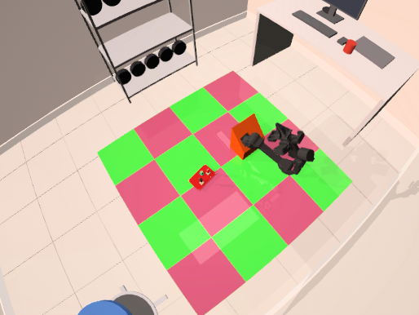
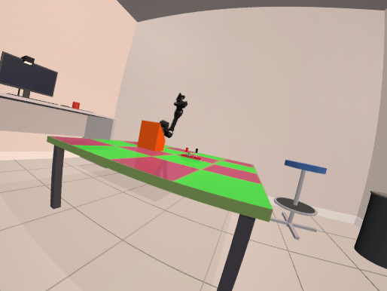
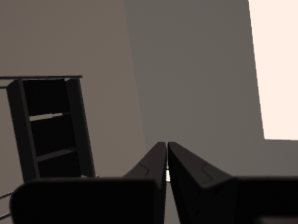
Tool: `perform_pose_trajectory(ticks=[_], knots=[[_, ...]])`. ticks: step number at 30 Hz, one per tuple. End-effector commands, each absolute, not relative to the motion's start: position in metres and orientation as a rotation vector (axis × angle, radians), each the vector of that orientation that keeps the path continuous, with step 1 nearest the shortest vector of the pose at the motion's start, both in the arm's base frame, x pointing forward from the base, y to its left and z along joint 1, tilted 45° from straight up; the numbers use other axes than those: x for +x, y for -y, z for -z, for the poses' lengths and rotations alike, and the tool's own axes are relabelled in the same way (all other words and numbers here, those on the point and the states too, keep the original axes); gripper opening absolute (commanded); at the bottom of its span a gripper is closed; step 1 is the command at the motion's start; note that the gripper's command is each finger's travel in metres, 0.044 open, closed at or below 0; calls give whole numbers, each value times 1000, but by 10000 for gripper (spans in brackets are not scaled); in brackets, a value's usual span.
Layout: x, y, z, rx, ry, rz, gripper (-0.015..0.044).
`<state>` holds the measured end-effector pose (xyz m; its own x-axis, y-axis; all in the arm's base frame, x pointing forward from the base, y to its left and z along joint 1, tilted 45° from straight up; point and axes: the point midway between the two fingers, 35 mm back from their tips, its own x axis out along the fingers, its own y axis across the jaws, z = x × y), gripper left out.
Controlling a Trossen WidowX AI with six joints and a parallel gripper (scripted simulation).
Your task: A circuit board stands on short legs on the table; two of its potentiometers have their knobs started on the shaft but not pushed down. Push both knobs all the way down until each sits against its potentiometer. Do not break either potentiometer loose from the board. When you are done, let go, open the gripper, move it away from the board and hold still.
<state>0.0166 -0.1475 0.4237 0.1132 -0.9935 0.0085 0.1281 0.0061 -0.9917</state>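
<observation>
Red circuit board (image 1: 202,177) lies well apart from shut hand (image 3: 166,165)

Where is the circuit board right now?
In the top view the circuit board sits near the table's middle, lower left of the orange block, well apart from the raised, shut pincer.

Looking past the gripper (image 3: 166,150), fingers pressed together with only a sliver of light between them, nothing held. Aimed at a grey-brown wall; dark shelving rack (image 3: 50,127) standing at left, bright pale panel (image 3: 277,65) filling the upper right corner.
</observation>
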Motion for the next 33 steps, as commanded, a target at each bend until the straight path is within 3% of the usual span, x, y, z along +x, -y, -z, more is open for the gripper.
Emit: perform_pose_trajectory(ticks=[1, 16, 33], knots=[[36, 170, -408, -1081, -985, 1075, 0], [108, 222, -345, -740, -894, 735, 0], [197, 227, -253, -315, -893, 371, 0]])
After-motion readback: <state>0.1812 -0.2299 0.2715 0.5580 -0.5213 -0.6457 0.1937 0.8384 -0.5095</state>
